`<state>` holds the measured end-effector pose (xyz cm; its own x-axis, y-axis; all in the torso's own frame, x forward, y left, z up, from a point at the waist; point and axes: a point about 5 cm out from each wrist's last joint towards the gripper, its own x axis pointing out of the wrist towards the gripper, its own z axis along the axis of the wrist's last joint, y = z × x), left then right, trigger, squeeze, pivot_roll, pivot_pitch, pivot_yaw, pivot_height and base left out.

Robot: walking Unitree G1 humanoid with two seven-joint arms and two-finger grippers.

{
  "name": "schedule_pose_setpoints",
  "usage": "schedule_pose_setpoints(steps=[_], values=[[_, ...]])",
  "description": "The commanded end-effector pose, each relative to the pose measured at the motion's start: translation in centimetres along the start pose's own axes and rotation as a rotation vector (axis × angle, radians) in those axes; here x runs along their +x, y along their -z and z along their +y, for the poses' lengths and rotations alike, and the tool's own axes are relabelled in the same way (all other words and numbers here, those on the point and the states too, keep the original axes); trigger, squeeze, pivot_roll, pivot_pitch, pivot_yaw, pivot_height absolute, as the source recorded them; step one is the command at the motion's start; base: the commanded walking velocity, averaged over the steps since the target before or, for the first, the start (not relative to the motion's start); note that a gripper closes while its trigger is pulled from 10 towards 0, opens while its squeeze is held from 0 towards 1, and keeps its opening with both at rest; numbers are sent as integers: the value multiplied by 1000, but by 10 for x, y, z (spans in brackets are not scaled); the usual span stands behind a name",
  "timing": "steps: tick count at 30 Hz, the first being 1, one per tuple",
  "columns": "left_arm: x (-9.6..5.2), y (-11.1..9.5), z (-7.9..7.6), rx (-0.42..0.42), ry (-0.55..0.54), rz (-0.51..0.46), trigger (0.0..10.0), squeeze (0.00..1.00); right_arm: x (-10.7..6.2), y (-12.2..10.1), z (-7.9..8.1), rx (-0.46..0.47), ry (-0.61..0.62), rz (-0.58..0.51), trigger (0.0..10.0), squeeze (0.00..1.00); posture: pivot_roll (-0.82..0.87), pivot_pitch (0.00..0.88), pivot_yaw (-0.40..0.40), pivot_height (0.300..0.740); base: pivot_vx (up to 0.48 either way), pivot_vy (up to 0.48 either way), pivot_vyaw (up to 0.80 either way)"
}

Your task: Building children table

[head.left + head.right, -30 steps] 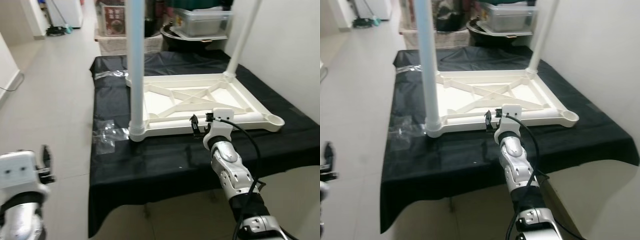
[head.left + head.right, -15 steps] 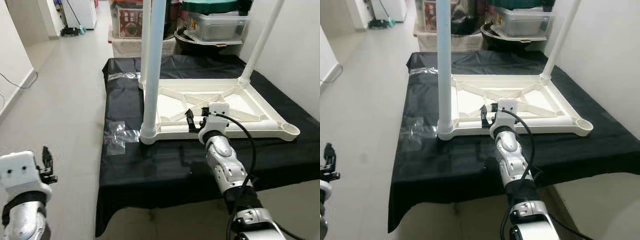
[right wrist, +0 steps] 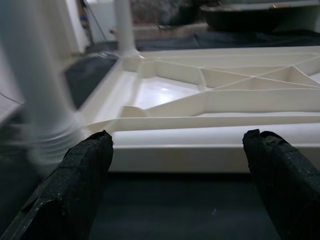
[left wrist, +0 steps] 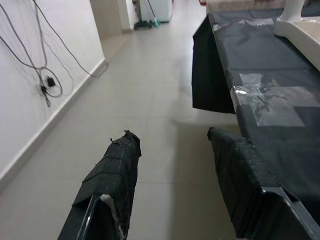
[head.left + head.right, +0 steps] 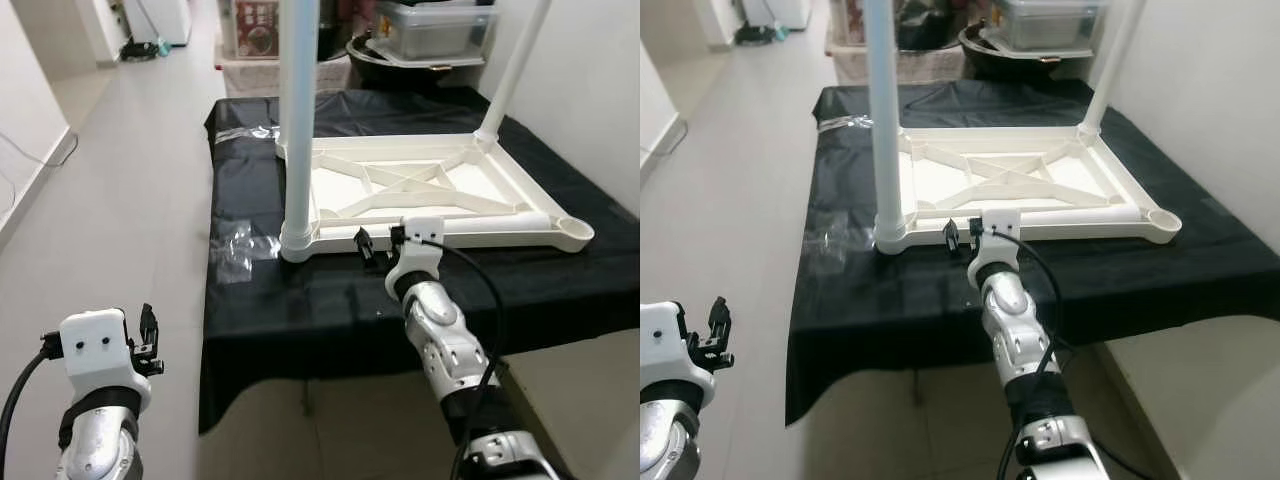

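At 8 o'clock the left gripper (image 5: pixel 148 335) hangs over the tiled floor (image 5: pixel 130 200) beside the black-covered platform (image 5: pixel 300 310), fingers parted, holding nothing. Clear tape lies at 10 o'clock. The upturned white tabletop (image 5: pixel 420 190) with upright legs (image 5: pixel 298 120) sits at 12 o'clock; the right gripper (image 5: pixel 378 248) spreads wide and empty just before its near rail.

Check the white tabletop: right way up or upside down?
Upside down: the tabletop lies flat on the black cloth, ribs showing, with legs pointing up.

Upturned tabletop (image 5: pixel 430 195) on black cloth (image 5: pixel 300 300), right claw (image 5: pixel 378 250) before it.
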<state>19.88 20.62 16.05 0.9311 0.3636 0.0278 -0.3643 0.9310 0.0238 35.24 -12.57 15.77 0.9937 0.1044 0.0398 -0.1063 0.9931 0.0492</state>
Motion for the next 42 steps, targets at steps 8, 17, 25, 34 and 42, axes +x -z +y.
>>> schedule_pose_setpoints(steps=[8, 17, 25, 34, 42], values=[[-2, 8, -1, 26, -6, 37, 10000, 0, -5, 9, 7, -3, -32, 37, 10000, 0, -20, 51, -16, 740, -183, 0, 0], [-2, 8, 0, 25, -5, 26, 10000, 0, -6, 10, 9, -6, -49, 37, 10000, 0, -22, 47, -14, 740, 0, 0, 0], [-2, 4, -5, 26, 12, 7, 10000, 0, -9, 3, 22, 29, -161, -3, 10000, 0, 24, 54, 4, 740, 0, 0, 0], [-3, 3, -9, 33, 29, 1, 10000, 0, -9, 4, 23, -2, -199, 2, 10000, 0, 18, 59, -7, 740, 0, 0, 0], [4, -8, 5, 62, -33, -61, 10000, 0, 0, -9, 0, -18, -36, -49, 10000, 0, 32, 55, -8, 740, 0, 0, 0]])
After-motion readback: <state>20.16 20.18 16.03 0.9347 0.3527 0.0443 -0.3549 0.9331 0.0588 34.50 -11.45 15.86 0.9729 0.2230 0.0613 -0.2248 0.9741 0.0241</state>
